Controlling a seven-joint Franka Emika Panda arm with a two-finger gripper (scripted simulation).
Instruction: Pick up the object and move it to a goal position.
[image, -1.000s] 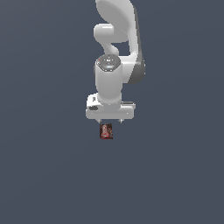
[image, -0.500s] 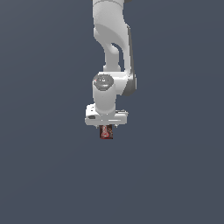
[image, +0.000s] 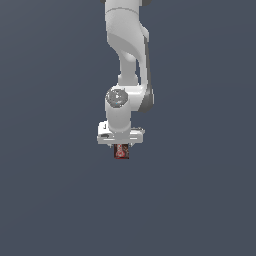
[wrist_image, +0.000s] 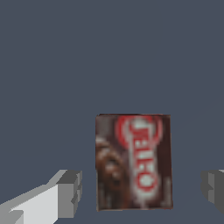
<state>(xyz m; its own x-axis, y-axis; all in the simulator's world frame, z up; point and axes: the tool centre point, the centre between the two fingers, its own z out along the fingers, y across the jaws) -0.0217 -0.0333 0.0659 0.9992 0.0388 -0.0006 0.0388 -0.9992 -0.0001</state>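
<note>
The object (image: 121, 151) is a small dark red box with a pale printed picture. It lies on the grey floor right under the white arm's hand. In the wrist view the box (wrist_image: 133, 162) lies flat between my two fingers, with a gap on each side. One grey fingertip (wrist_image: 70, 192) and the other (wrist_image: 214, 187) stand apart from the box. My gripper (image: 121, 146) is open and points straight down over the box, touching nothing.
The plain grey floor (image: 200, 200) surrounds the box on all sides. The white arm (image: 127, 55) rises from the hand to the frame's upper edge. No other objects show.
The hand has come down toward the box and the arm has stretched out taller. The box has stayed in place. The fingers stay open.
</note>
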